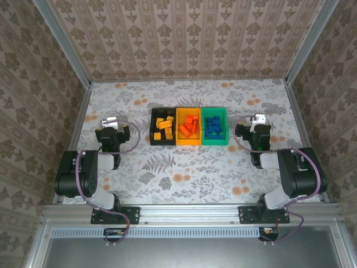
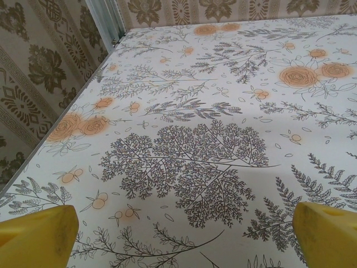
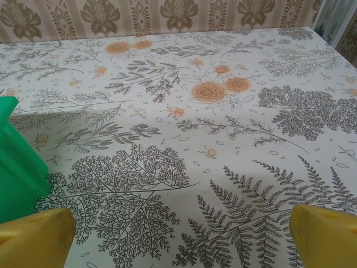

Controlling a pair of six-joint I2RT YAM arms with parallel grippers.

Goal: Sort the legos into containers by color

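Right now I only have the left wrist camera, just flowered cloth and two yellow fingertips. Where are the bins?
Observer: To the right of your left gripper: black bin, orange bin, green bin, joined in a row.
Operator: What's in them?
Observer: Yellow bricks in the black, red-orange bricks in the orange, blue bricks in the green.
Operator: And the right gripper?
Observer: The right gripper is open, beside the green bin but apart from it.
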